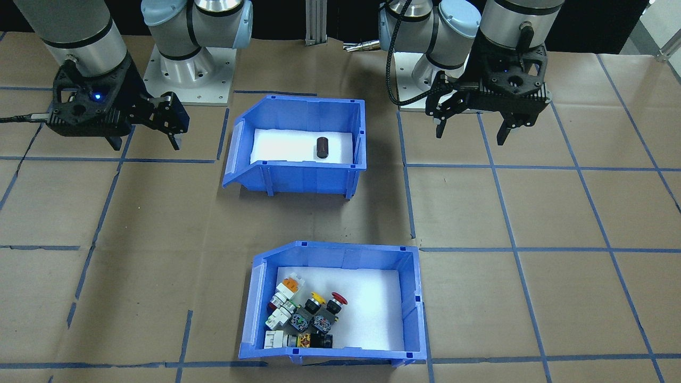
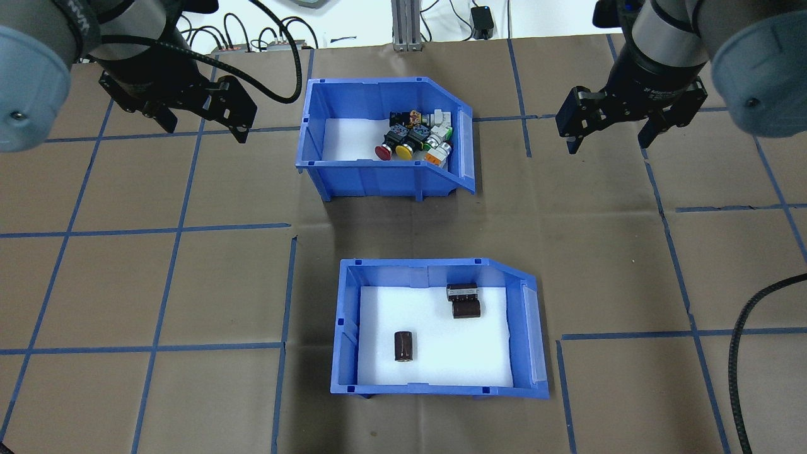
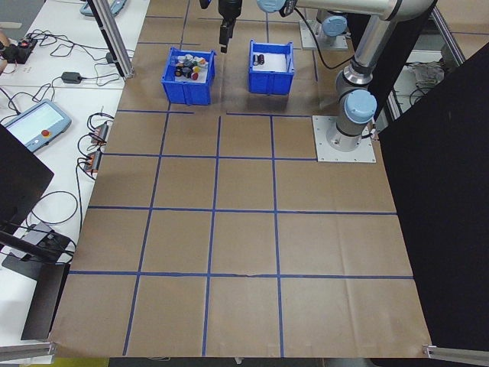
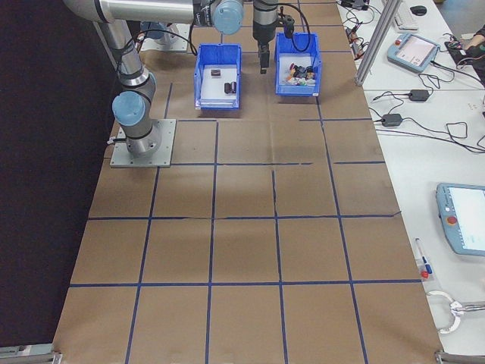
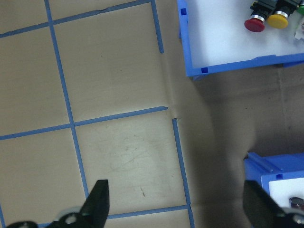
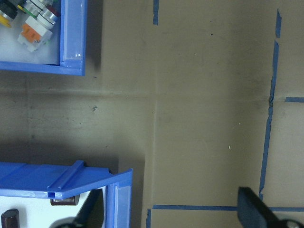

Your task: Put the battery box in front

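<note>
My arms are silver-grey metal tubes with pale blue caps at the joints, ringed by thin black bands. Each base stands on a square grey plate bolted to the bench with small screws. My left gripper [image 1: 471, 132] is a black, angular housing with open lattice sides and two slim dark fingers; a braided black cable loops from it up to the wrist. My right gripper [image 1: 143, 141] has the same black housing, with a small blue light glowing on its face and a black cable running from its side.
</note>
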Available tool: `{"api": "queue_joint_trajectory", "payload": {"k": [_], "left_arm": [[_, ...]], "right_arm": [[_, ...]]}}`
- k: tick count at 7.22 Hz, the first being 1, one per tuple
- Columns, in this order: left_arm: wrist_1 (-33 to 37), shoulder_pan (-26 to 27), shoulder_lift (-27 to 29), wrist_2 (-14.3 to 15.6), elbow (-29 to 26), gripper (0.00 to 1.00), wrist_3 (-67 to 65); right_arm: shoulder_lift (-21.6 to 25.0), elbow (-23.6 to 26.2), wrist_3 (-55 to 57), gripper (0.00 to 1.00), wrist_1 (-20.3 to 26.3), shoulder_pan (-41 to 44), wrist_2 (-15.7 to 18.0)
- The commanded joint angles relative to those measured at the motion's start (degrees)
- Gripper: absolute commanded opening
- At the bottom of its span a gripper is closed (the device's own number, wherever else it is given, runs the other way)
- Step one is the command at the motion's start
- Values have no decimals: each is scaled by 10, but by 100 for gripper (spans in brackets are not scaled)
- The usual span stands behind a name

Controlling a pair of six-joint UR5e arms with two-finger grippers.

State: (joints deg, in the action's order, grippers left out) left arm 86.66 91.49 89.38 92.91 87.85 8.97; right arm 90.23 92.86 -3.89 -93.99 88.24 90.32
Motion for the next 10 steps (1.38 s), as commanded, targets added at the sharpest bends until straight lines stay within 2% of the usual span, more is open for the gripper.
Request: {"api": "queue_joint_trajectory", "payload": {"k": [1,7,10], "left_arm": [[0,0,0,0,1,99,-4],[0,0,1,-1,2,99,-4],[1,1,3,-2,2,99,-11]], "right_arm": [[-1,1,-1,100,0,0,-1],[-1,0,-1,100,-1,0,-1],[-18,-21,0,100,-4,1,0]]}}
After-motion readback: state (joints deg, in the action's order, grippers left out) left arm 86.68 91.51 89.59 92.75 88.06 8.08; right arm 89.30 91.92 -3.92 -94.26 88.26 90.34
